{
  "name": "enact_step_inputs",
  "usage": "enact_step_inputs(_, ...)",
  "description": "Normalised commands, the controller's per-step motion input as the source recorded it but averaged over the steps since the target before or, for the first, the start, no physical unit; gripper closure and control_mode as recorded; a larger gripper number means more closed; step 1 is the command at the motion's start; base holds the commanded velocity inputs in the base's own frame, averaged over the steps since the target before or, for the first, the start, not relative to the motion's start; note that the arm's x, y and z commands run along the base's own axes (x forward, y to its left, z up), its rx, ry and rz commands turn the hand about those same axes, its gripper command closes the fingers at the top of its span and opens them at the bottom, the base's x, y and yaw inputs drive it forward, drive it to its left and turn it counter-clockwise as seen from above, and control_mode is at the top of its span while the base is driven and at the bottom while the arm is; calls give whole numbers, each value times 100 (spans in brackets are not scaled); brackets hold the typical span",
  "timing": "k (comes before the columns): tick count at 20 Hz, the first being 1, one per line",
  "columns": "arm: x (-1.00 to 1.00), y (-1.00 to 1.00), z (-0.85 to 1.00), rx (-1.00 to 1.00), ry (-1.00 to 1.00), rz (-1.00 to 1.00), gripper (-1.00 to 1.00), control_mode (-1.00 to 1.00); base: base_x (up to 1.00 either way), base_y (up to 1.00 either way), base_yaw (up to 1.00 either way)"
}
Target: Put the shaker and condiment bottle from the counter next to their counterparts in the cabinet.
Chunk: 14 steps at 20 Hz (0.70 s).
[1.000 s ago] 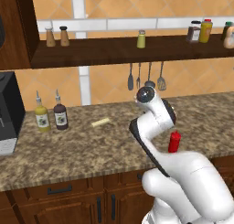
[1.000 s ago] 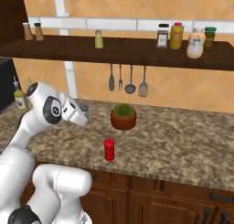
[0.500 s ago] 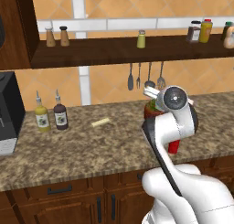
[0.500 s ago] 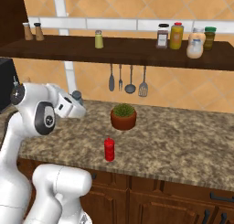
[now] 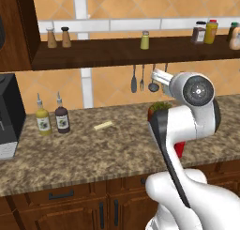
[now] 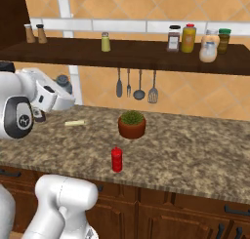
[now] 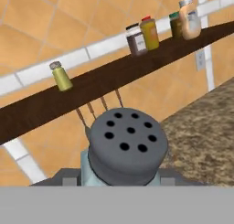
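Shaker pinched in the end effector, raised above the surface

The end effector (image 7: 122, 184) is clamped on the shaker (image 7: 123, 150), whose grey holed cap rises just in front of it; the fingertips are hidden under the shaker. The condiment bottle (image 6: 116, 159) stands near the front edge of the surface (image 6: 195, 150), largely hidden by the arm in the left base view. The yellow-green shaker (image 6: 105, 42) sits on the cabinet (image 6: 122, 55) shelf.
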Motion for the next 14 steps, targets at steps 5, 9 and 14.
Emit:
enact_step_inputs(5,-19,14,99,-12,-13,1,100,-100,0,0,0)
enact_step_inputs(9,15,10,65,-10,6,15,100,-100,0,0,0)
enact_step_inputs(14,19,43,21,-17,22,4,100,-100,0,0,0)
